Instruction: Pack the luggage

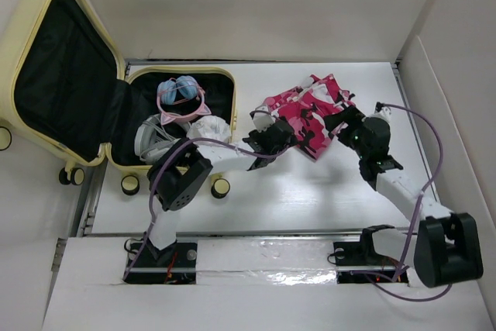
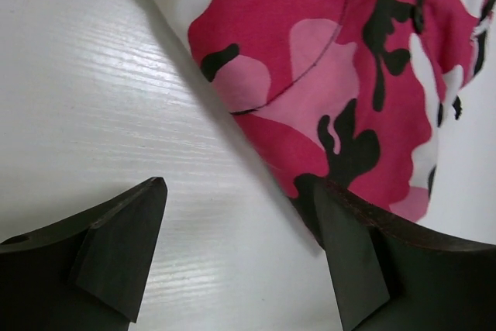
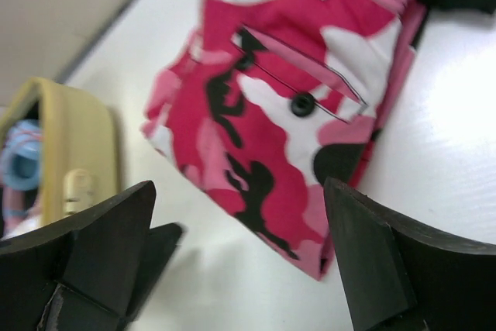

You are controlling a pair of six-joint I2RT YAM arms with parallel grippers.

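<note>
Open luggage (image 1: pixel 62 75), camo garment (image 1: pixel 306 110) beside it.
The luggage lies open at the left of the table (image 1: pixel 310 191), stiff-shelled and partly filled. The camo garment, perhaps shorts, lies near its right: soft, light, best pinched at a folded edge. Both the left gripper (image 2: pixel 240 222) and the right gripper (image 3: pixel 240 222) stand spread, empty.

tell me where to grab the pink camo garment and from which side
Probably the edge nearest the luggage, where the folded layers stack thick. The pink camo garment lies flat on the table, so a pinch from straight above its middle would likely catch only the top layer. Come in low from its left, one finger sliding under that edge; the open left gripper stands right there.
</note>
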